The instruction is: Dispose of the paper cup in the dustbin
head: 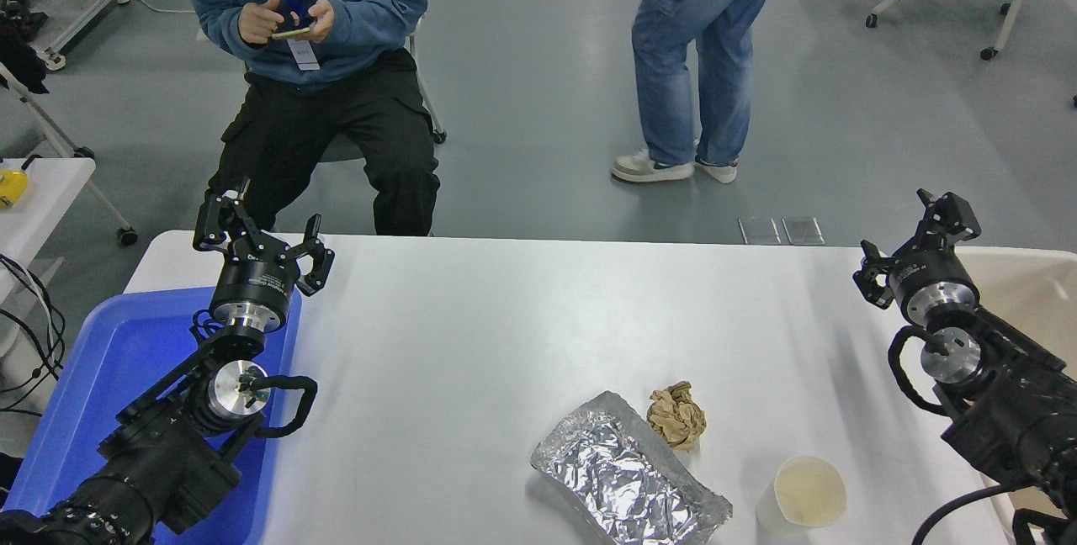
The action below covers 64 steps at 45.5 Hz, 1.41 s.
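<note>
Black arms with silver wrist rings, looped black cables, and pronged black claws.

White paper cup, blue bin

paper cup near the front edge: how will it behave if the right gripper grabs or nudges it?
The paper cup looks empty, its cream inside bare, so it is probably very light and may slide or tip at a nudge. Its thin paper wall would likely buckle under a hard squeeze. Being tapered and round, it would probably roll in a curve if toppled.
</note>
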Available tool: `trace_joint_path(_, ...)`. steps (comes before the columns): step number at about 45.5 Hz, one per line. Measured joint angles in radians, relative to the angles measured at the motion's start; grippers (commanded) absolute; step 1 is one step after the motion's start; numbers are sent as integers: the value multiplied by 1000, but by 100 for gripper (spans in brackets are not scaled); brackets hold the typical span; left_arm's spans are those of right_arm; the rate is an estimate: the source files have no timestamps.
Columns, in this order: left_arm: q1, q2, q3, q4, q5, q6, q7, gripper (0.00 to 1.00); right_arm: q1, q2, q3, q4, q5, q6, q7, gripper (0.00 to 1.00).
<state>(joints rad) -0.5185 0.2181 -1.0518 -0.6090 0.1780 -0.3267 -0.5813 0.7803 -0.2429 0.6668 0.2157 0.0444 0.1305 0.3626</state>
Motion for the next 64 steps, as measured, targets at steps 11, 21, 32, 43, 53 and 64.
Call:
trace_joint_path(11, 0, 0, 0, 0, 0, 0, 1, 100, 2, 7, 0, -3, 0, -1, 1, 100)
trace_joint_path(21, 0, 0, 0, 0, 0, 0, 1, 100, 3, 10, 0, -3, 0, -1, 3, 100)
trace_joint_path(32, 0, 1, 1, 0, 0, 0, 0, 100, -6, 18, -2, 13, 0, 9, 4, 100)
trace_joint_path(43, 0, 1, 1, -1, 0, 0, 0, 100, -38, -43, -5, 138, -14, 15, 7, 100)
trace_joint_path(53, 0, 1, 1, 0, 0, 0, 0, 100, -116, -224, -6, 456, -23, 2, 4, 100)
trace_joint_path(64, 0, 2, 1, 0, 0, 0, 0, 100, -209, -427, -5, 772, -138, -10, 8, 100)
